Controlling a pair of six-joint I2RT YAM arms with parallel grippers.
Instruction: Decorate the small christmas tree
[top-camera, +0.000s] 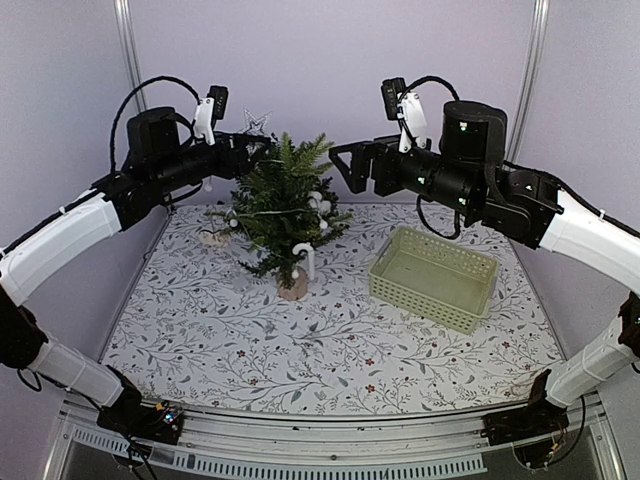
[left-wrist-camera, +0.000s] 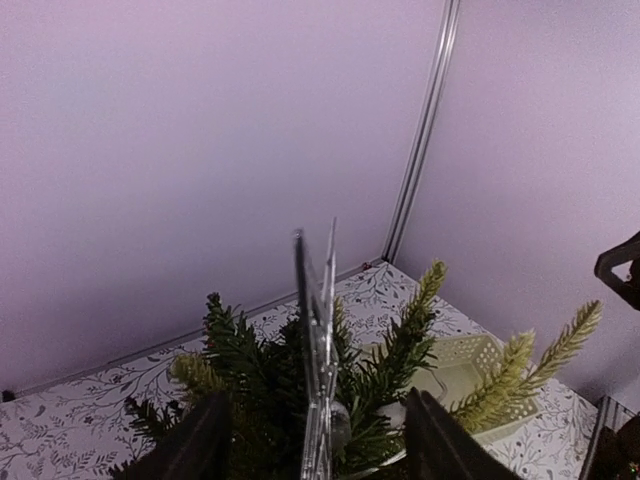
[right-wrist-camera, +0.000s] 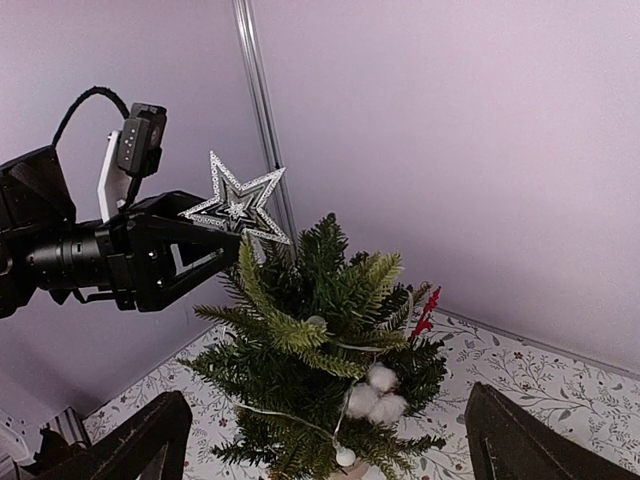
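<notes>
Silver star (right-wrist-camera: 236, 207) at tip of small christmas tree (top-camera: 285, 205), inside parted left tool (left-wrist-camera: 318, 402). Right tool (top-camera: 345, 165) wide, empty. Tree on desk (top-camera: 300, 350), left of basket (top-camera: 385, 275). White balls (right-wrist-camera: 378, 390), red sprig (right-wrist-camera: 425, 310) hung; seemingly near finish.

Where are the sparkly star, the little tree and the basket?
sparkly star (right-wrist-camera: 237, 208): right wrist view, on its centre.
small christmas tree (top-camera: 283, 205): top external view, on its middle branches.
basket (top-camera: 420, 300): top external view, on its near wall.

The small christmas tree (top-camera: 285, 205) has bristly, matt dark green needles, seemingly plastic; the silver star topper (right-wrist-camera: 237, 207) is rough with glitter; the pale green lattice basket (top-camera: 425, 300) is smooth plastic; the floral-print tabletop (top-camera: 300, 350) looks matt.
</notes>
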